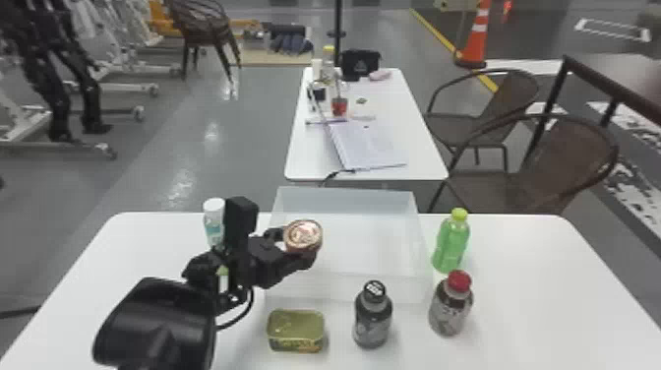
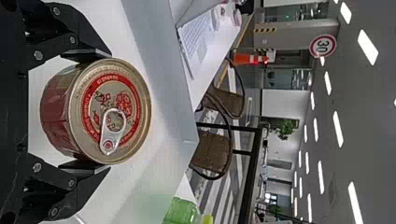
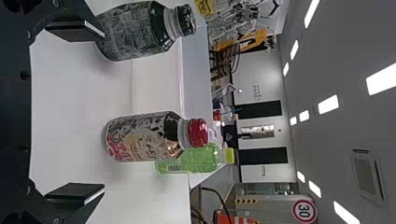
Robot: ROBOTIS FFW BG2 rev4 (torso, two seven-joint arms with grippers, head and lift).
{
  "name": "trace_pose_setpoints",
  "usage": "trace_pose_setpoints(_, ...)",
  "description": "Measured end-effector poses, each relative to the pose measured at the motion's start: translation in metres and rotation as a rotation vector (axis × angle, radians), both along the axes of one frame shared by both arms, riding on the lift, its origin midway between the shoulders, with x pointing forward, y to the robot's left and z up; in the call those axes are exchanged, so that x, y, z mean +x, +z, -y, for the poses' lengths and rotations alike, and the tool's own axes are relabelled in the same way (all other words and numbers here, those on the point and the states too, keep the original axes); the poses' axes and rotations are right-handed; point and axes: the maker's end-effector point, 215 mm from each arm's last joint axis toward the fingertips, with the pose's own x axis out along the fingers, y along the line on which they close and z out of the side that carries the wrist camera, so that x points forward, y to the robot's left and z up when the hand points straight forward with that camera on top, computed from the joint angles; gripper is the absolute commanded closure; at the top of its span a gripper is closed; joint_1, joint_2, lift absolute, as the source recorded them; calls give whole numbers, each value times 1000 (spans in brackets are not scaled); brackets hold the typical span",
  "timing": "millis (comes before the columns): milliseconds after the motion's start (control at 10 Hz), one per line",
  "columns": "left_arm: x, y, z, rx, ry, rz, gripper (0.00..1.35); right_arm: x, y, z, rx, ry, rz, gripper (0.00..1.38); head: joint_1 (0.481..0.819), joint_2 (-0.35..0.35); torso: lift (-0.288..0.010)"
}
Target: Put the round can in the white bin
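White table on grey floor. Left of the white bin: white-capped bottle. At the bin's left side, left gripper grips round can between its fingers, pull-tab end outward. Before the bin: oblong tin, dark bottle. Right front: red-capped bottle; right: green bottle. Right gripper: fingers wide apart, holding nothing.

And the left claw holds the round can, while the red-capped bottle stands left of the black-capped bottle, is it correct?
No: in the head view the red-capped bottle stands right of the black-capped bottle. The left claw does hold the round can.
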Motion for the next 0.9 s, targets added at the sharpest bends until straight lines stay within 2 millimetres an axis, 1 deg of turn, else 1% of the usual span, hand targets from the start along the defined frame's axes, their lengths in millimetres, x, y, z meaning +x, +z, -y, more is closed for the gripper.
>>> trace_pose_setpoints(200,4,-6,1,40,2,5,194,0,0,-1,1,1,0,150,549,0,-100)
trace_pose_setpoints(300,4,-7,-1,37,10,7,81,0,0,-1,2,0,-1,150,549,0,-100)
trace_pose_setpoints(500,5,-3,-3,25,16,19,125,0,0,-1,3,1,-1,150,549,0,-100)
trace_pose_setpoints(700,2,4,-6,9,24,36,125,0,0,-1,2,2,-1,150,549,0,-100)
trace_pose_setpoints(800,-2,9,-12,0,42,49,125,0,0,-1,2,2,0,150,549,0,-100)
trace_pose_setpoints(900,-9,15,-25,-14,85,67,127,0,0,-1,1,2,1,151,549,0,-100)
